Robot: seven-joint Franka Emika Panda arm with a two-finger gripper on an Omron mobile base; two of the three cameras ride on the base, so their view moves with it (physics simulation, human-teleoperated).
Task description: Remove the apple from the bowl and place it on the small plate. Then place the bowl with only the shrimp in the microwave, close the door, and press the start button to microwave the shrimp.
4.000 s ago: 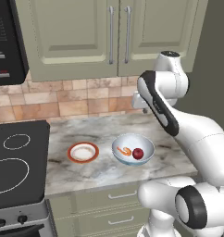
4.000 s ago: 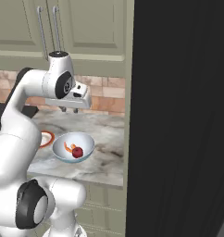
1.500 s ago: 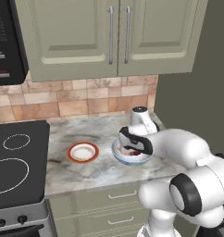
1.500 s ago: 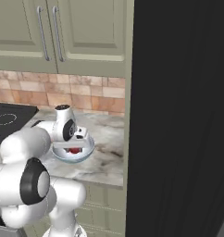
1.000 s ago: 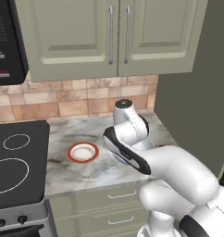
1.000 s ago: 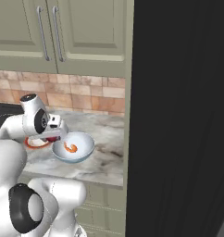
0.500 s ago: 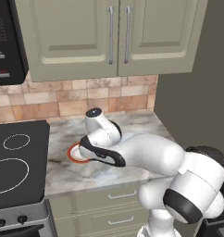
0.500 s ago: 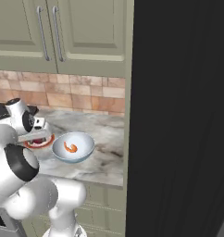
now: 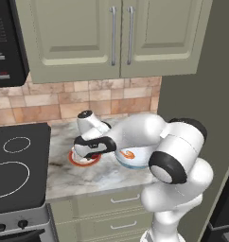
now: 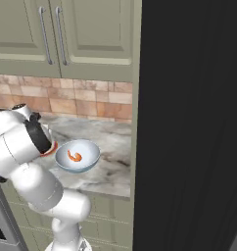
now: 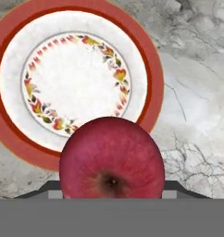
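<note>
The apple (image 11: pixel 112 159) is seen held between the fingers (image 9: pixel 90 154) — in the hand view the dark red fruit sits right at the bottom, with a dark finger tip showing at each side of it, so the fingers are closed on the fruit. Beyond it in that view the small plate (image 11: pixel 153 88) is spread out, its orange-red rim and white, flower-ringed centre lying on the marbled worktop (image 11: pixel 197 120); whether the apple touches the plate cannot be told. In the left base view the hand is lowered over the same plate (image 9: pixel 78 162), which rests on the worktop (image 9: pixel 88 177) just beside the black cooktop (image 9: pixel 17 160). The bowl (image 10: pixel 77 156) stands on the worktop to the right of the plate, and only the shrimp (image 10: pixel 74 156) is seen lying in it — an orange curl near the middle. A corner of the microwave (image 9: pixel 7 42) is visible at the upper left of the left base view, above the cooktop, beside the pale green cabinet doors (image 9: pixel 111 38).
</note>
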